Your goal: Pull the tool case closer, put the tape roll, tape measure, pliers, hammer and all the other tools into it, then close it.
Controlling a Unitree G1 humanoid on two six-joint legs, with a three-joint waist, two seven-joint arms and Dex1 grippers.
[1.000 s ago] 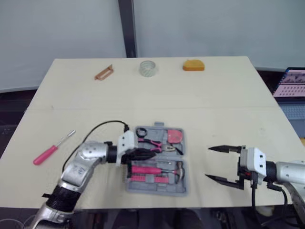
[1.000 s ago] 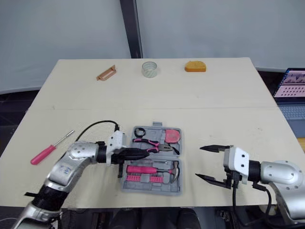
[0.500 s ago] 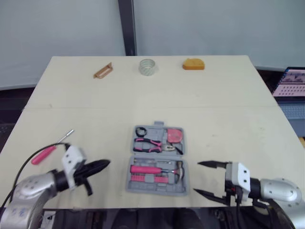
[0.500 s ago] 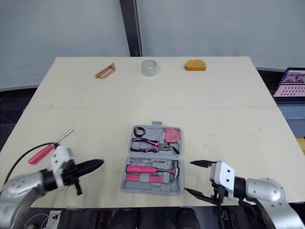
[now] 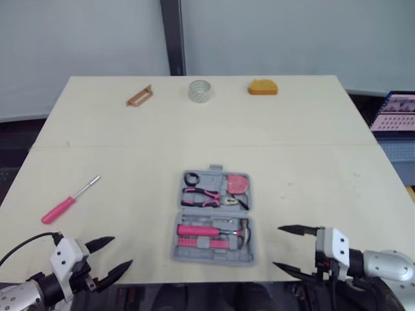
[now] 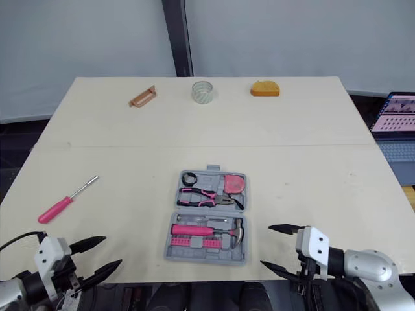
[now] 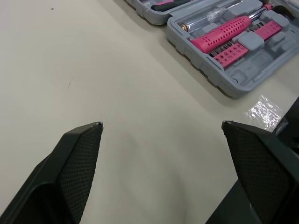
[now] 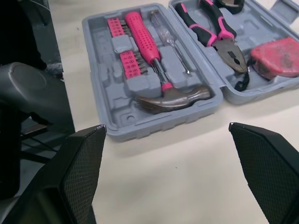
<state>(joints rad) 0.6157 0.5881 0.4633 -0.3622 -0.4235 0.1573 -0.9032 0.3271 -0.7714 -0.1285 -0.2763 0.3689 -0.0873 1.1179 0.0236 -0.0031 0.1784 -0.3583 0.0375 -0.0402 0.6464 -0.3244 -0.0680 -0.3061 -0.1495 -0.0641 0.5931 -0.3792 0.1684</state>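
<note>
Open tool case (image 5: 211,260), front middle of tabletop (image 5: 311,149); both claws apart.
Eye view: case lies between left claw (image 5: 120,253) and right claw (image 5: 279,246), touching neither; pink screwdriver (image 5: 68,201) to its left; clear cup (image 5: 200,91) and orange object (image 5: 262,87) at far edge. Left wrist view: fingers spread above bare tabletop, case beyond. Right wrist view: fingers spread, empty; hammer (image 8: 170,98), pliers (image 8: 219,37) seated in case.

Beige table (image 6: 311,129), open laptop (image 6: 394,114) past its right edge, dark post (image 6: 175,39) behind, between grey panels (image 6: 292,39)
</note>
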